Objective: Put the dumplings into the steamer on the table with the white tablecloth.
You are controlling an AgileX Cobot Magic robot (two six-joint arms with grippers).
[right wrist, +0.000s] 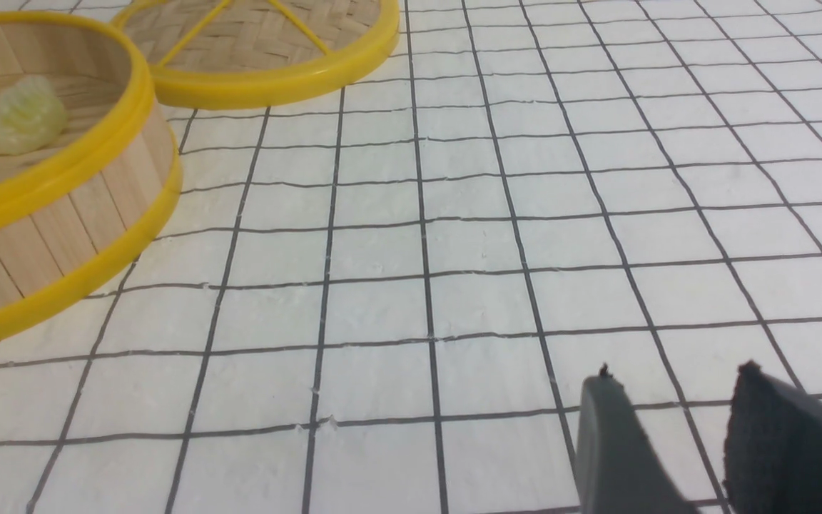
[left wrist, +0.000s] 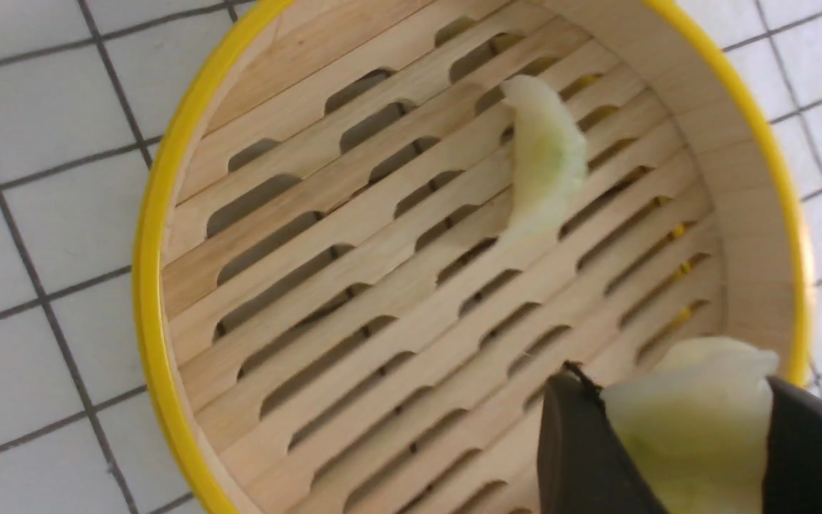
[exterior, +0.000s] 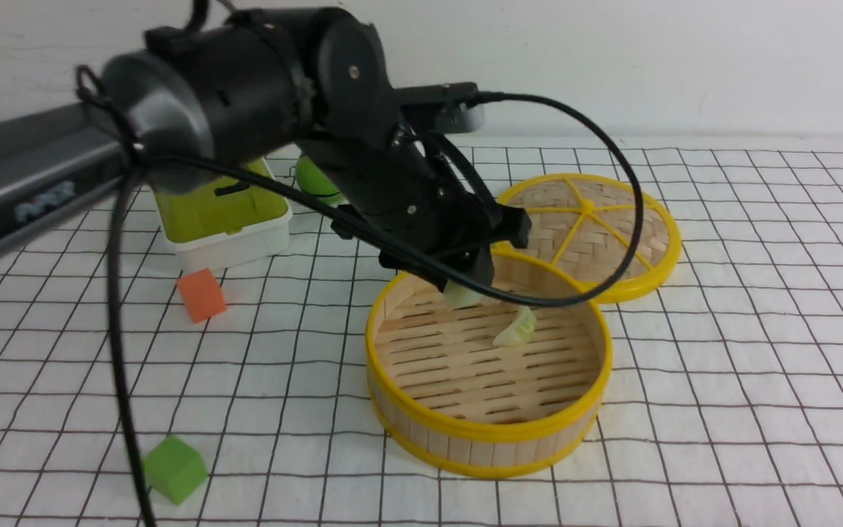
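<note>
The steamer (exterior: pixel 487 432) stands on the white gridded tablecloth (exterior: pixel 721 366) at the table's middle. One pale dumpling (exterior: pixel 515 329) lies on its slatted floor; it also shows in the left wrist view (left wrist: pixel 543 164) and the right wrist view (right wrist: pixel 15 118). My left gripper (exterior: pixel 465 287) is shut on the second dumpling (left wrist: pixel 689 421) and holds it well above the steamer's floor. My right gripper (right wrist: pixel 676 373) is slightly open and empty, low over bare cloth to the right of the steamer (right wrist: pixel 61 178); it is out of the front view.
A flat woven disc with yellow spokes (exterior: pixel 590 234) lies behind the steamer, touching it. An orange cube (exterior: pixel 202 294), a green cube (exterior: pixel 175 468) and a white box with a green inside (exterior: pixel 220 219) are on the left. A black cable (exterior: pixel 118 329) hangs from the left arm.
</note>
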